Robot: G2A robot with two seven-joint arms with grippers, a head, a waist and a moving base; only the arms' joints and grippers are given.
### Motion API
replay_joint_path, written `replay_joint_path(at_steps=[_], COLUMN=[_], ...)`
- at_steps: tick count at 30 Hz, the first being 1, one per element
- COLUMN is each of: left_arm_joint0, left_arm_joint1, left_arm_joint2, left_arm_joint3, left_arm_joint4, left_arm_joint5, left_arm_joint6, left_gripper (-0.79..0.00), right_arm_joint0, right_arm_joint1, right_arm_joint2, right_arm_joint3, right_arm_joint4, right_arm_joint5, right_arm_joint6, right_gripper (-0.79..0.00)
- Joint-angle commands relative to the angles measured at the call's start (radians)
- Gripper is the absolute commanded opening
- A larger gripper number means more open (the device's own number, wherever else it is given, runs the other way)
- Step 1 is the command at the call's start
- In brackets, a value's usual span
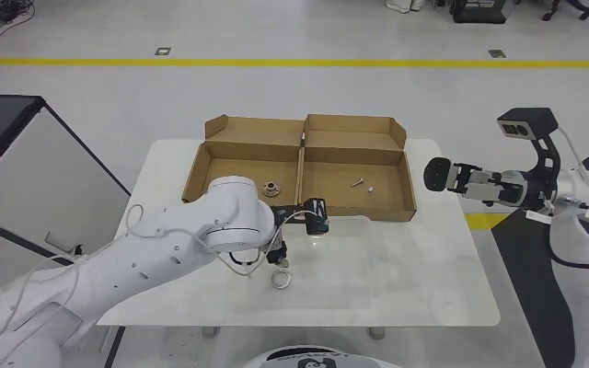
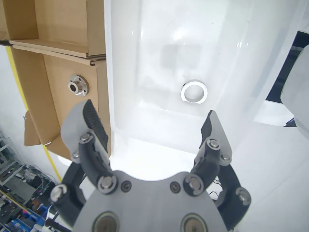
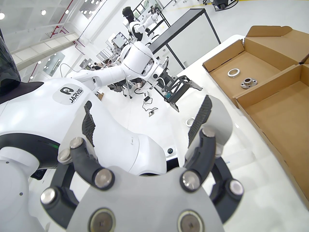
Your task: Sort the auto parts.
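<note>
I'm holding the left claw (image 2: 150,114) wide open and empty because the shiny silver metal ring (image 2: 194,94) is sitting in the white plastic bin just ahead of it, ready to grab.

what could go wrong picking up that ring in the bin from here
1. The ring lies flat and thin on the glossy bin floor, so the open left hand may push it away rather than grip it.
2. The ring sits off-centre between the fingers, so one may strike it first and tip it.
3. One finger hangs close to the box wall and could catch on it.
</note>
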Motion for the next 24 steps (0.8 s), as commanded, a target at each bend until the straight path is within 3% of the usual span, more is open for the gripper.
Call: replay_joint_path(at_steps=[1,14,18,24], left_arm_joint0=[-0.005,0.002,0.004,-0.078], left_arm_joint1=[0.003,0.004,0.0,-0.032], left_arm_joint2=[0.005,0.005,0.054,0.149], left_arm_joint3=[0.002,0.002,-0.019,-0.02], left_arm_joint4=[-0.013,0.003,-0.018,-0.069], left_arm_joint5=[0.001,0.004,0.005,0.063], left_arm_joint6=[0.0,0.016,-0.005,-0.063], left_gripper=[0.0,0.0,0.0,0.0], right_arm_joint0=[0.0,0.0,0.0,0.0], right_arm_joint1=[0.0,0.0,0.0,0.0], right_arm_joint2=[0.0,0.0,0.0,0.0], right_arm_joint3=[0.0,0.0,0.0,0.0], right_arm_joint4=[0.0,0.0,0.0,0.0], right_arm_joint5=[0.0,0.0,0.0,0.0], right_arm_joint6=[0.0,0.0,0.0,0.0], right_gripper=[0.0,0.0,0.0,0.0])
